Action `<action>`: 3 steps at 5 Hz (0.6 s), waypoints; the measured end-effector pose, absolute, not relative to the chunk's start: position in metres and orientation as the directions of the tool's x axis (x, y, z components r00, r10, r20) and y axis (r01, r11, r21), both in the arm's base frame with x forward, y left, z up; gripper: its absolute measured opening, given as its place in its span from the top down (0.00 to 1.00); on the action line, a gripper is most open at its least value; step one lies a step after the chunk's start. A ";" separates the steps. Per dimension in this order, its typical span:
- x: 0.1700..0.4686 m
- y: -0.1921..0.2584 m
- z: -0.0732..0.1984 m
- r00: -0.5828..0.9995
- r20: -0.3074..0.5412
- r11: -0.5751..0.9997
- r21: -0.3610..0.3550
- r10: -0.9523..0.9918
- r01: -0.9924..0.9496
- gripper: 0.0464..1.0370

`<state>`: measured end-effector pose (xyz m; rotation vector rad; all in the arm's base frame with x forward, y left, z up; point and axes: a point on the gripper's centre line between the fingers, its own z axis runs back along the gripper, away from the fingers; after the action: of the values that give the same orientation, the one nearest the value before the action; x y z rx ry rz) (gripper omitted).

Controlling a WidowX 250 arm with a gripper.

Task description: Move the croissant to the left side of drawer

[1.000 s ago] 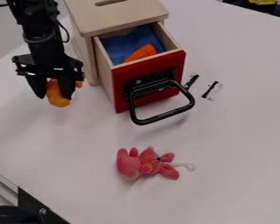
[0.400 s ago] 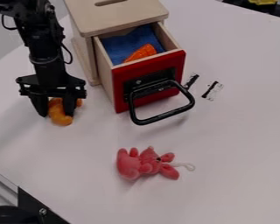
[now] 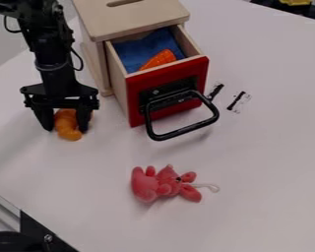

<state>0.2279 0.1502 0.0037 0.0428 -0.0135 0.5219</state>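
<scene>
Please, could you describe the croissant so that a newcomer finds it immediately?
Find the wooden box with the open red-fronted drawer. Left of it in the view, on the white table, the croissant is between the fingers of the black gripper. It is orange and rounded; the other orange piece lies inside the drawer.

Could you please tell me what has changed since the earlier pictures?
The end effector lowered the croissant onto the table, left of the drawer, and its fingers then spread slightly, apparently letting go. The drawer and pink toy stayed put.
</scene>
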 end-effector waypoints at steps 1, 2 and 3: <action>0.226 0.149 0.002 0.875 0.030 0.875 0.017 0.484 -0.485 0.04; 0.225 0.147 0.006 0.884 0.057 0.886 -0.009 0.463 -0.463 0.04; 0.228 0.147 0.016 0.892 0.095 0.897 -0.035 0.441 -0.440 0.04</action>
<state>0.2279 0.1470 0.0159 -0.0132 -0.1014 0.4571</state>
